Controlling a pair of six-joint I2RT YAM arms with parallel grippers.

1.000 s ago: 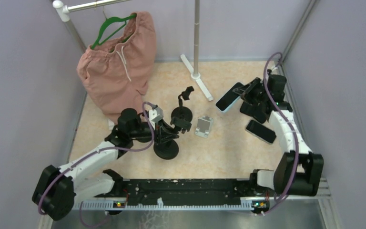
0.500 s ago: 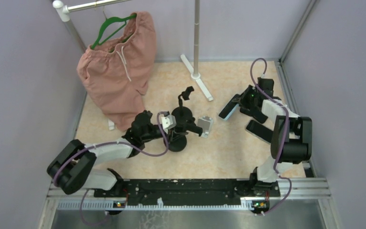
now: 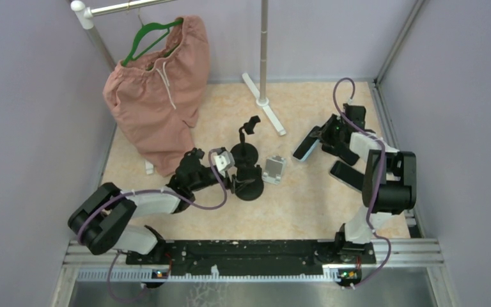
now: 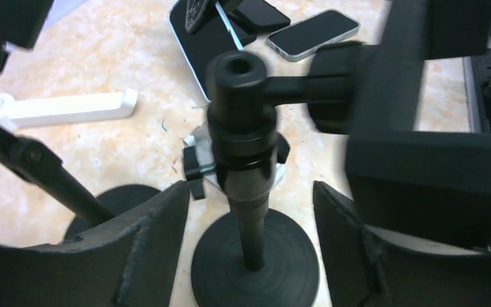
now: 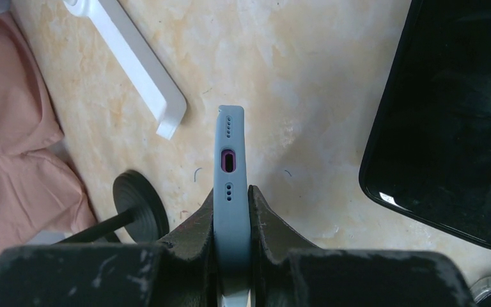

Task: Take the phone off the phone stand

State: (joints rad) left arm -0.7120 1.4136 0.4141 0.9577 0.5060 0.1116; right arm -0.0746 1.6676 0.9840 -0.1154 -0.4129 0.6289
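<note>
The black phone stand (image 3: 250, 187) rests on its round base (image 4: 256, 263) near the table's middle, with no phone on it. My left gripper (image 3: 235, 178) is open, and its fingers (image 4: 156, 240) flank the stand's pole (image 4: 248, 192) without touching it. The phone (image 3: 306, 143), in a blue-grey case, is held on edge above the table to the right of the stand. My right gripper (image 5: 231, 208) is shut on the phone (image 5: 231, 160), whose port end faces the wrist.
A second black stand (image 3: 245, 152) with a raised arm stands just behind the first. A small silver clamp (image 3: 273, 169) lies to its right. A black phone (image 3: 350, 176) lies flat beside the right arm. Pink shorts (image 3: 156, 96) hang at back left, by a white rack foot (image 3: 265, 110).
My left gripper has carried the stand to the right, set it down and opened off its pole. The right arm swung in and lowered the phone a little, still gripping it.
</note>
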